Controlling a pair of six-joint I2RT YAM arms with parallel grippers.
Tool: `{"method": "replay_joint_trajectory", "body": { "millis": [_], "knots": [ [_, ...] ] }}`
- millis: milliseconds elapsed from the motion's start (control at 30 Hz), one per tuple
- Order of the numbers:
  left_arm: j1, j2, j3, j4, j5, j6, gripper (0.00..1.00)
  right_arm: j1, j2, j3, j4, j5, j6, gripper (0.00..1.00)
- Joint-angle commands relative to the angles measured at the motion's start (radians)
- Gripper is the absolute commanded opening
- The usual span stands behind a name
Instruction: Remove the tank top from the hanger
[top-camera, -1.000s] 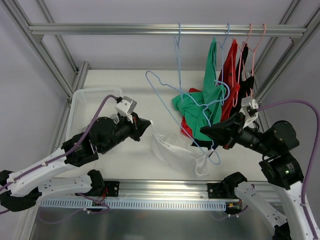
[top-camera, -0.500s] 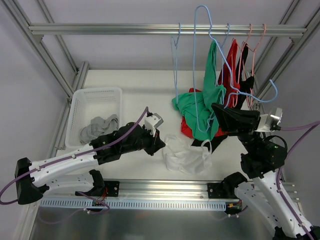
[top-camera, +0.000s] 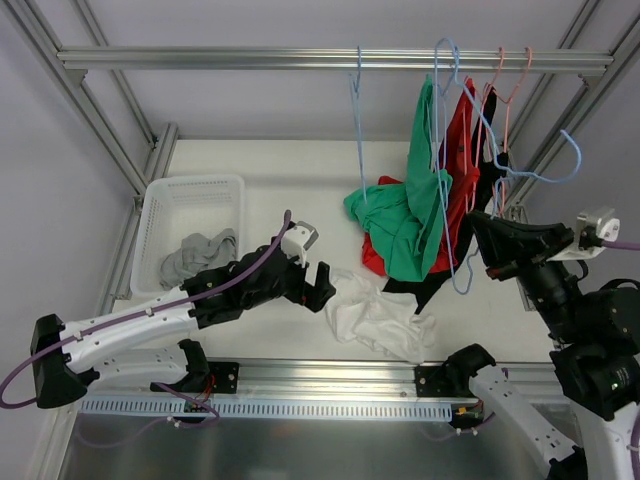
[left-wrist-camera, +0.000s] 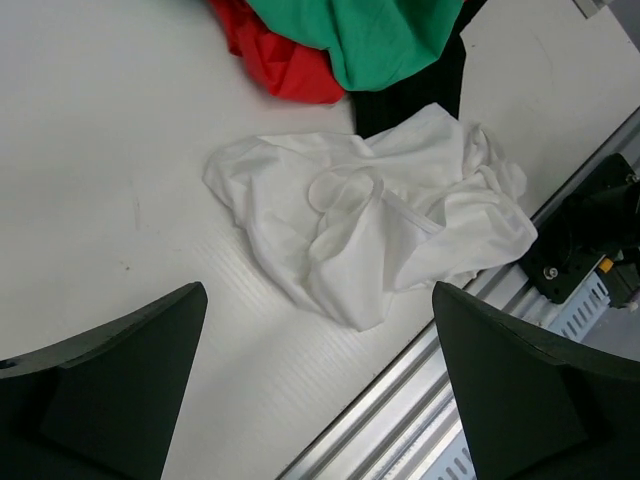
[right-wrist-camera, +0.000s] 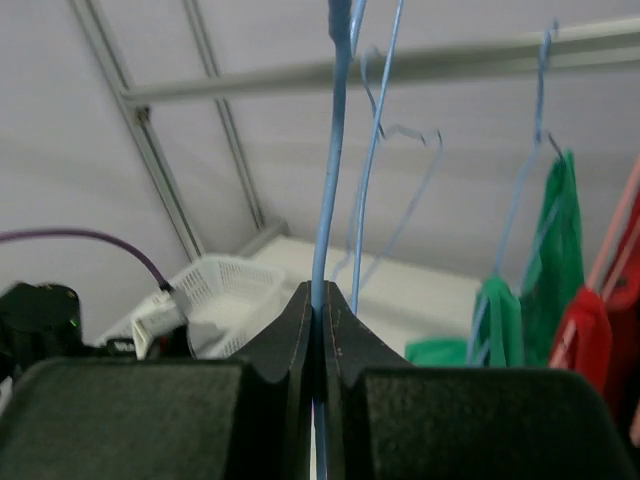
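The white tank top (top-camera: 382, 318) lies crumpled on the table near the front rail, off its hanger. It fills the middle of the left wrist view (left-wrist-camera: 370, 225). My left gripper (top-camera: 321, 288) stands open just to its left, with nothing between the jaws (left-wrist-camera: 318, 300). The bare light blue wire hanger (top-camera: 443, 180) is held high at the right, its hook up by the rail. My right gripper (top-camera: 478, 232) is shut on that hanger's wire (right-wrist-camera: 335, 150), which runs up from between the closed jaws (right-wrist-camera: 320, 300).
Green (top-camera: 405, 215), red (top-camera: 462, 150) and black garments hang from the top rail (top-camera: 250, 58) beside another blue hanger (top-camera: 357, 100) and pink hangers (top-camera: 510, 90). A white basket (top-camera: 160, 205) with grey cloth stands at the left.
My left gripper has opened and let go of the white tank top, which now rests on the table. My right arm has carried the blue hanger to the right, toward the rail.
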Motion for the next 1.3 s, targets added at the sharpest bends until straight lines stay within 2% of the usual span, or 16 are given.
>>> {"method": "replay_joint_trajectory", "body": {
  "millis": [0, 67, 300, 433, 500, 700, 800, 900, 1067, 1100, 1133, 1167, 1200, 1267],
  "knots": [
    [-0.008, -0.057, 0.058, -0.049, -0.076, 0.032, 0.99, 0.004, 0.095, 0.068, -0.424, 0.110, -0.004, 0.00],
    [-0.008, -0.076, 0.070, -0.080, -0.092, 0.040, 0.99, 0.006, 0.161, 0.105, -0.476, 0.143, -0.010, 0.00],
    [-0.008, -0.116, 0.055, -0.125, -0.103, 0.026, 0.99, 0.006, 0.509, 0.332, -0.449, 0.177, -0.051, 0.00],
    [-0.008, -0.109, 0.052, -0.128, -0.044, 0.022, 0.99, 0.012, 0.765, 0.541, -0.444, 0.219, -0.084, 0.00],
    [-0.008, -0.104, 0.041, -0.126, -0.020, 0.017, 0.99, 0.015, 0.839, 0.662, -0.445, 0.221, -0.096, 0.00],
    [-0.008, -0.103, -0.009, -0.126, -0.040, 0.013, 0.99, 0.041, 1.111, 0.933, -0.487, 0.194, -0.104, 0.00],
    [-0.009, -0.104, -0.023, -0.126, -0.044, 0.000, 0.99, 0.053, 1.189, 0.988, -0.488, 0.193, -0.099, 0.00],
    [-0.009, -0.087, -0.015, -0.120, -0.038, -0.020, 0.99, 0.065, 1.212, 0.963, -0.493, 0.190, -0.073, 0.00],
    [-0.026, 0.046, 0.050, -0.091, -0.010, -0.032, 0.99, 0.075, 1.218, 0.902, -0.495, 0.161, -0.052, 0.01],
    [-0.034, 0.070, 0.063, -0.085, -0.009, -0.032, 0.99, 0.073, 1.202, 0.884, -0.495, 0.162, -0.048, 0.05],
    [-0.053, 0.098, 0.090, -0.077, -0.010, -0.033, 0.99, 0.073, 1.159, 0.839, -0.493, 0.161, -0.045, 0.31],
    [-0.063, 0.154, 0.106, -0.067, -0.006, -0.035, 0.99, 0.075, 1.133, 0.816, -0.495, 0.162, -0.048, 0.45],
    [-0.073, 0.184, 0.135, -0.048, -0.001, -0.032, 0.99, 0.075, 1.105, 0.796, -0.493, 0.164, -0.051, 0.55],
    [-0.102, 0.285, 0.172, -0.033, -0.001, -0.029, 0.99, 0.072, 1.002, 0.724, -0.495, 0.185, -0.067, 0.62]
  ]
}}
